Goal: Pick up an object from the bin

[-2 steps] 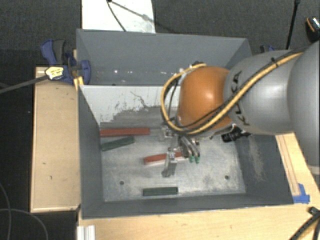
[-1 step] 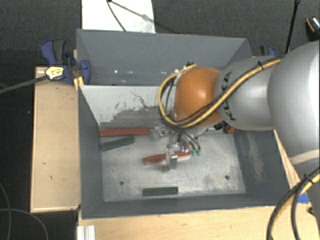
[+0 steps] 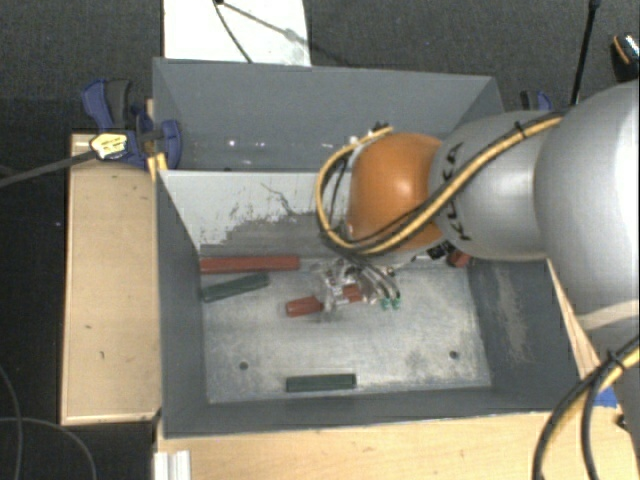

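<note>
While the red bar and green bar lie well left of the gripper, the red block sits just left of it, the nearest candidate. Centre squarely over it first. Whether the gripper is clenched, I cannot tell.

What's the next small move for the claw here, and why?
Probably a small shift toward the view's left, to centre the claw over the short red-brown block mid-floor. The claw sits at that block's right end, not over its middle; a grip there could let it pivot. The long red-brown bar and dark green bar lie apart, further left.
</note>
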Controlling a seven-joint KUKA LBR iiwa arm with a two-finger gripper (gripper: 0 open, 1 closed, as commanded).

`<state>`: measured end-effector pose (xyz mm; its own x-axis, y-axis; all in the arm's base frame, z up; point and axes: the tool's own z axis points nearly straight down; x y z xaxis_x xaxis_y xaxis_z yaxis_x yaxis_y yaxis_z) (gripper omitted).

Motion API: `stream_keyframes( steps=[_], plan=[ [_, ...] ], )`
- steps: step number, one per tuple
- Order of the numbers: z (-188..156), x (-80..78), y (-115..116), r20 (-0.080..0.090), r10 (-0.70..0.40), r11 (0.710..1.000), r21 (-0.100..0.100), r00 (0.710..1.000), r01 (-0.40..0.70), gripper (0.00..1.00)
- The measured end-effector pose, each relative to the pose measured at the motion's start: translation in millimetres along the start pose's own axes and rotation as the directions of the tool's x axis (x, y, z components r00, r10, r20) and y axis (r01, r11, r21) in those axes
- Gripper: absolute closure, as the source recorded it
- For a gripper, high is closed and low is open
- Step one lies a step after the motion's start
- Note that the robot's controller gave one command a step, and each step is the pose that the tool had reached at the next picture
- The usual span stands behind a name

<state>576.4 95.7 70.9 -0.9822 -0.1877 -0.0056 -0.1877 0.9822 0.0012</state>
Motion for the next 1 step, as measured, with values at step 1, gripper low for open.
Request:
stream_keyframes(
  steps=[1],
  plan=[
    [-134.8,-16.5,-0.8,0.007,0.023,1.000,0.001,1.000,-0.023,1.00]
  ],
)
